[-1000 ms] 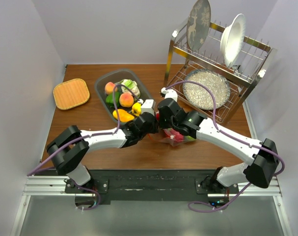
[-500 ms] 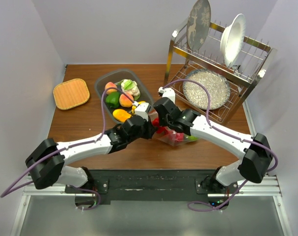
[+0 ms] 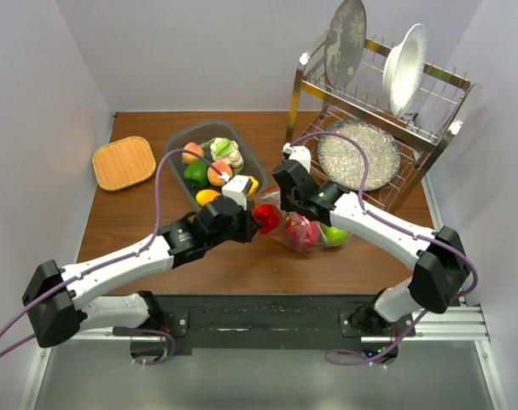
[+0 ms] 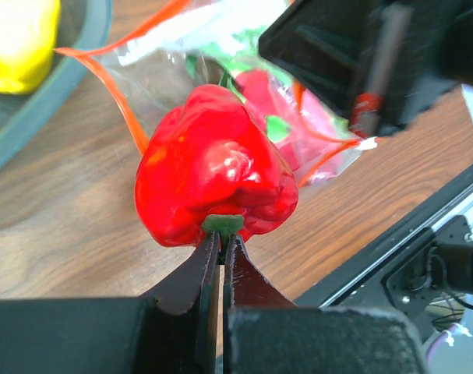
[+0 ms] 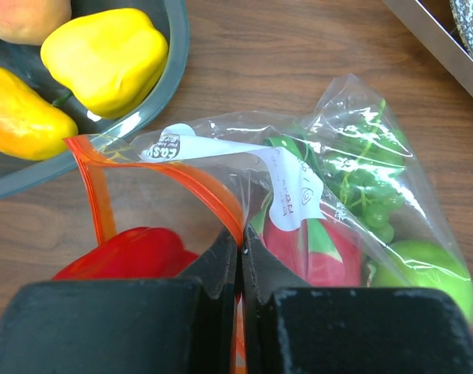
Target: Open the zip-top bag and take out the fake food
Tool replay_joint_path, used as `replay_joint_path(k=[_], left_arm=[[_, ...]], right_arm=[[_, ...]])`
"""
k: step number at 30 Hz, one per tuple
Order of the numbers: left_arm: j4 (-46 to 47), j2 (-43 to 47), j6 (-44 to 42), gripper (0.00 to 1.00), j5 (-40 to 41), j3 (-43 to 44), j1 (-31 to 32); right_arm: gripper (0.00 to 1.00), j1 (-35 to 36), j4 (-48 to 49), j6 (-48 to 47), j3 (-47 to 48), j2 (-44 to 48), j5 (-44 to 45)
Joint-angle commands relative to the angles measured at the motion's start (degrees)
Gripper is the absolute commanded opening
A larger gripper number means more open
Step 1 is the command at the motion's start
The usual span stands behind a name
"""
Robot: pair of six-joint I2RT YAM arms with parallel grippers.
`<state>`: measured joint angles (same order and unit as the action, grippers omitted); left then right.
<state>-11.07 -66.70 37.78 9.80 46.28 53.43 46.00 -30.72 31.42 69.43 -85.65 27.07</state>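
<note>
Bag open. Left gripper (image 4: 221, 243) jaws pinch red bell pepper (image 4: 217, 167) by stem, just outside zip-top bag (image 5: 353, 148) mouth, above surface (image 5: 298, 47). Right gripper (image 5: 240, 253) jaws clamp bag's orange zip rim. Green apple (image 5: 423, 273), grapes (image 5: 361, 187), pink piece (image 5: 314, 249) inside bag, left to remove.

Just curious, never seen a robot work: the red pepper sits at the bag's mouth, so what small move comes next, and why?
Probably pull the left fingers toward the grey bin. They pinch the green stem of the red pepper, which sits at the mouth of the zip-top bag; the right fingers hold its rim.
</note>
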Motion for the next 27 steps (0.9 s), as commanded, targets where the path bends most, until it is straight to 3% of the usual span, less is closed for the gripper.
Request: replay_joint_path(k=[1,8,13,21,27], left_arm=[[-7.4,3.0,-2.1,0.00,3.0,6.6,-0.3],[-11.7,6.6,-2.8,0.00,4.7,11.4,-3.1],[-10.6,6.5,-5.0,0.00,-1.7,12.6,-15.4],[-1.1,-6.8,-7.8,0.00,-4.0,19.6,-32.4],[10.2,-20.5,-10.5,0.00,-0.2,24.1,-39.5]], right_arm=[[0.00,-1.2,2.9,-0.3,1.8,0.3,-1.5],[0.00,-1.6,3.4,-0.4,1.4,0.3,-2.7],[0.00,-2.1,3.5,-0.5,-0.5,2.3,-2.8],[0.00,-2.1,1.3,-2.5,-0.8,6.2,-4.0],[0.00,-2.1,1.5,-3.5,-2.8,9.0,-5.9]])
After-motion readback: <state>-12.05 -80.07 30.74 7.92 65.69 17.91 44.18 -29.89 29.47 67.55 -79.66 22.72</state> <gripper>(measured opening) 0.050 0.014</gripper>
